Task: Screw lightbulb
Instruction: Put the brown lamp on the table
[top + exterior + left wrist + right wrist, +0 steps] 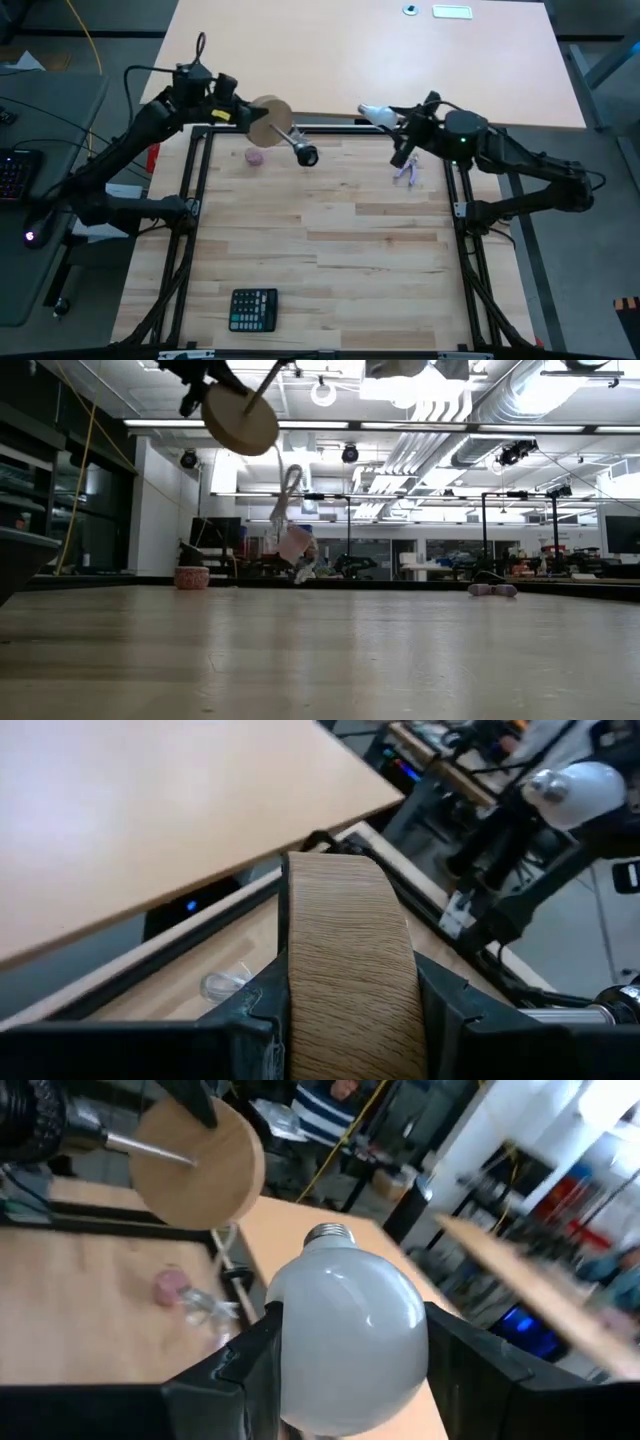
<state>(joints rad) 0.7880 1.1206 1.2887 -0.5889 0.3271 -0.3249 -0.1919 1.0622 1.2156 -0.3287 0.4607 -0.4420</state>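
On your desk (330,250), the black calculator (253,309) is lying nearest to you, close to the front edge and well apart from both arms. Farther back, a small pink object (256,156) is resting on the wood, and on the right side a small purple-handled tool (406,175) is lying below the right arm.

Your left gripper (236,116) is hovering above the back left part of the desk. Its fingers (250,1010) are clamping the round wooden disc (268,118) by its edge, 1 finger on each side. A metal rod is sticking out from the disc and is ending in the black socket (305,155).

Your right gripper (395,121) is hanging at the back right, also lifted off the desk. Its fingers (235,1365) are gripping the lightbulb (345,1335) around its white glass, and the silvery screw base is pointing toward the wooden disc, still apart from it.

Behind the desk, a second pale table (400,70) is standing with 2 small things on its far end.
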